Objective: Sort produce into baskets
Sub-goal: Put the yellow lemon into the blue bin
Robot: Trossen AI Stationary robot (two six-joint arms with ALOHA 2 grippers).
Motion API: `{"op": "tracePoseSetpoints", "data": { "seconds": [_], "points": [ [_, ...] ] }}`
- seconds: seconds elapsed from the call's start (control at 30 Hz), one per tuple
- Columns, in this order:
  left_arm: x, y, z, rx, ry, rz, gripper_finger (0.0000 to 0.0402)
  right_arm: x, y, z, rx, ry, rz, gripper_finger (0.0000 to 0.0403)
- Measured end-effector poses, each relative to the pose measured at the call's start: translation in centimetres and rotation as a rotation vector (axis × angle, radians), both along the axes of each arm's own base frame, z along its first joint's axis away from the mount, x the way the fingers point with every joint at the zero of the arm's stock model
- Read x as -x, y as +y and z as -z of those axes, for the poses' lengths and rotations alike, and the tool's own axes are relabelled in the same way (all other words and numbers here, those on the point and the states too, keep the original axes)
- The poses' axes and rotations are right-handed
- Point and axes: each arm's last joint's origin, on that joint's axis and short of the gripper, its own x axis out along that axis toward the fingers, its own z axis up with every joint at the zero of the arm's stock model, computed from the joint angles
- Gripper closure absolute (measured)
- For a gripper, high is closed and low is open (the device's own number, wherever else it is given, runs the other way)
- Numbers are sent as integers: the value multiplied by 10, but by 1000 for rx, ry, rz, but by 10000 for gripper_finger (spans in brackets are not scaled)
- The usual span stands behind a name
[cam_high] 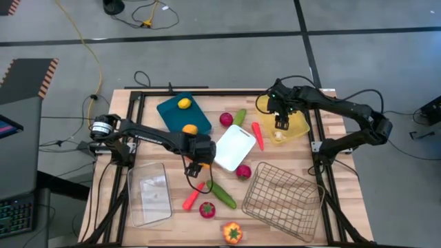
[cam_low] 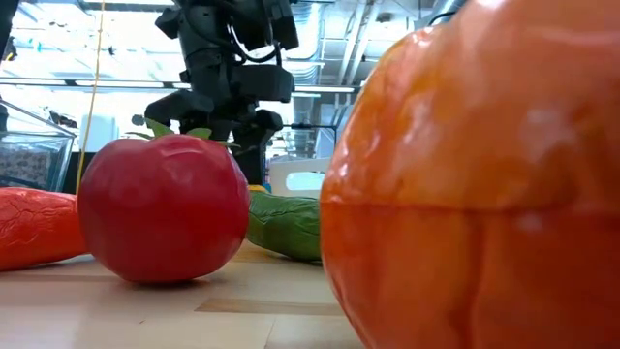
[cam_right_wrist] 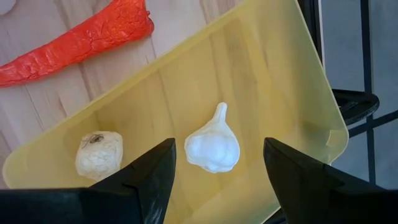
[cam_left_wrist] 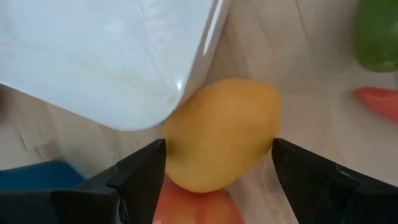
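My left gripper (cam_high: 200, 163) is low over the table at the white tray's (cam_high: 234, 147) near left corner, open. A yellow-orange citrus (cam_left_wrist: 221, 134) lies on the wood between its fingers. My right gripper (cam_high: 281, 124) hovers open and empty over the translucent yellow tray (cam_high: 298, 127). That tray holds a white garlic (cam_right_wrist: 212, 146) and a beige garlic (cam_right_wrist: 99, 154). Two citrus (cam_high: 185, 103) (cam_high: 189, 129) lie in the teal tray (cam_high: 172, 114). My left gripper's fingers stand on either side of the citrus, coming from above. One fingertip (cam_left_wrist: 155, 163) is right at the citrus's side; I cannot tell whether it touches. The other finger (cam_left_wrist: 286, 158) is also right at the citrus's side. The citrus rests on the table.
Loose on the table are carrots (cam_high: 257, 136) (cam_high: 193, 195), cucumbers (cam_high: 239, 117) (cam_high: 222, 194), red fruits (cam_high: 226, 119) (cam_high: 243, 171) (cam_high: 207, 209) and a pepper (cam_high: 233, 233). A clear bin (cam_high: 150, 193) stands near left, a wire basket (cam_high: 282, 200) near right.
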Motion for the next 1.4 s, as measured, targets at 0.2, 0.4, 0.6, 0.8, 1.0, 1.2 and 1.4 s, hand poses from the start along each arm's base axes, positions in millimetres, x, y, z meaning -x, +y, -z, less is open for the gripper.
{"op": "tracePoseSetpoints", "data": {
  "seconds": [0.2, 0.4, 0.6, 0.8, 1.0, 1.2, 1.4],
  "points": [
    [1, 0, 7, 2, -31, 20, 126, 0, 0, 0, 0, 0, 0, 132],
    [3, 0, 14, -4, -55, 46, 126, 0, 0, 0, 1, 0, 0, 132],
    [5, 0, 19, -14, -54, 44, 131, 0, 0, 0, 1, 0, 0, 132],
    [5, 1, 20, -22, -56, 37, 181, 0, 0, 0, 1, -1, 0, 132],
    [5, 1, 20, -23, -55, 36, 223, 0, 0, 0, 1, -1, 0, 132],
    [5, 1, 20, -23, -54, 34, 225, 0, 0, 0, 1, -1, 0, 132],
    [-3, 1, 9, -13, -71, 18, 226, 0, 0, 0, 1, -1, 0, 132]
  ]
}}
